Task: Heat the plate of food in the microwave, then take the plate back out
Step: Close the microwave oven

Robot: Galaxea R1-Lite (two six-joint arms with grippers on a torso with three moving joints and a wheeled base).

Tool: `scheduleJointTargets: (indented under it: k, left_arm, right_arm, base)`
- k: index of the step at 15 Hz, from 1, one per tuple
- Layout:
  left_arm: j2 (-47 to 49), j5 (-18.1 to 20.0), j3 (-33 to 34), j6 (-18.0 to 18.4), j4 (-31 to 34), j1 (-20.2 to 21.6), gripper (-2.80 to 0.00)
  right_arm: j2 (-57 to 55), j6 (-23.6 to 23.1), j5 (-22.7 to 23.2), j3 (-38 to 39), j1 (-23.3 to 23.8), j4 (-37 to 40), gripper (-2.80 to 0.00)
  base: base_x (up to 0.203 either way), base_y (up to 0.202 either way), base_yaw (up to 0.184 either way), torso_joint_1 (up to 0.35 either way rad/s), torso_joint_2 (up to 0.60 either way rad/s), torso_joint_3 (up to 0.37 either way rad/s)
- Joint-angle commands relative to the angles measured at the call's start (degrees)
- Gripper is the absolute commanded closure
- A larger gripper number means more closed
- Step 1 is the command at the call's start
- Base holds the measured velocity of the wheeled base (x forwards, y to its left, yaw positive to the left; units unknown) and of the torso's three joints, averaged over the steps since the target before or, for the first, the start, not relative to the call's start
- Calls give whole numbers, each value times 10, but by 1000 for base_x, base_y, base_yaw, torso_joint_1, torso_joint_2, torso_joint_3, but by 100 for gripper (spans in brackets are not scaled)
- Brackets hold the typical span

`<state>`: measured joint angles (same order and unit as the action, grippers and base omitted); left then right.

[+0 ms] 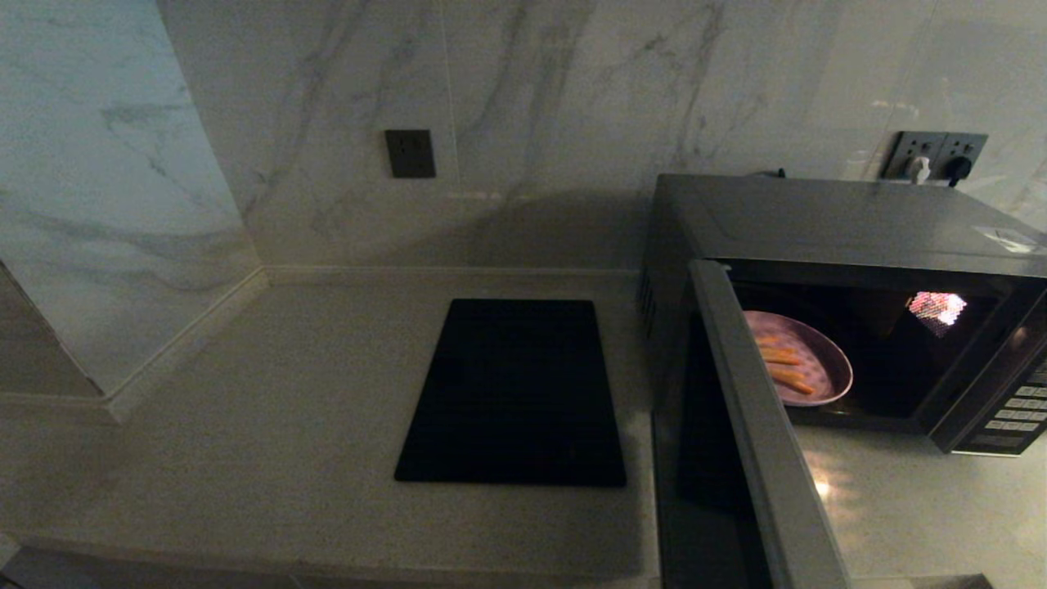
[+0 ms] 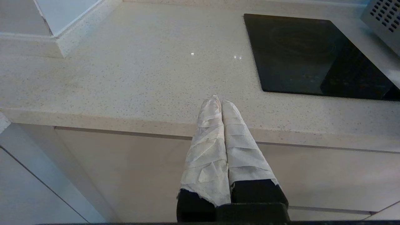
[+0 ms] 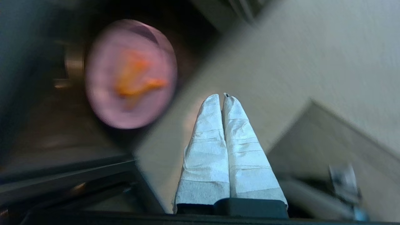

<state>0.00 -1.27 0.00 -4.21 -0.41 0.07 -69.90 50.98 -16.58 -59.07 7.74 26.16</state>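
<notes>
A: Nearest first, what's at 6 o'clock?

B: The counter (image 1: 270,425) edge. The left gripper (image 2: 221,101) hangs just in front of it, over the cabinet face, wrapped fingers pressed together, nothing in them. Looks parked.

A: And the right one?

B: The right gripper (image 3: 223,96) sits over bare counter in front of the microwave (image 1: 851,237), fingers together too, holding nothing. Its view is blurred.

A: Anything in the way?

B: The microwave door (image 1: 761,442) stands wide open, running from about 5 o'clock up toward 3, edge-on between the black slab (image 1: 514,394) and the oven cavity. The slab lies flat mid-counter, long axis running near to far.

A: The plate of food (image 1: 806,360)?

B: Inside the cavity, at roughly 3 o'clock, near the door-hinge side. Round, so no long axis; the orange sticks on it lie roughly parallel, slanting. The keypad (image 1: 1014,409) is farther right. Wall sockets (image 1: 936,157) sit behind at 2 o'clock, another wall plate (image 1: 410,153) at 11.
</notes>
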Motion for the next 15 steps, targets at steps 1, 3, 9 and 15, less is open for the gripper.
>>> scheduleJointTargets:
  k: [1,3,9,15]
  left_arm:
    - [1,-1,0,0,0,0,0]
    - [1,-1,0,0,0,0,0]
    - [1,-1,0,0,0,0,0]
    - [0,-1,0,0,0,0,0]
  right_arm:
    - [44,-3,-9,-58,-54,24,0]
    - [57,-4,-12,-124,-120,76,0]
    - [67,-3,42,-306,-270,263,0]
    - [21,-17,299,-435,-333,406,0]
  base:
    - [0,0,0,0,0,0]
    - [0,0,0,0,0,0]
    - [0,0,0,0,0,0]
    - [0,0,0,0,0,0]
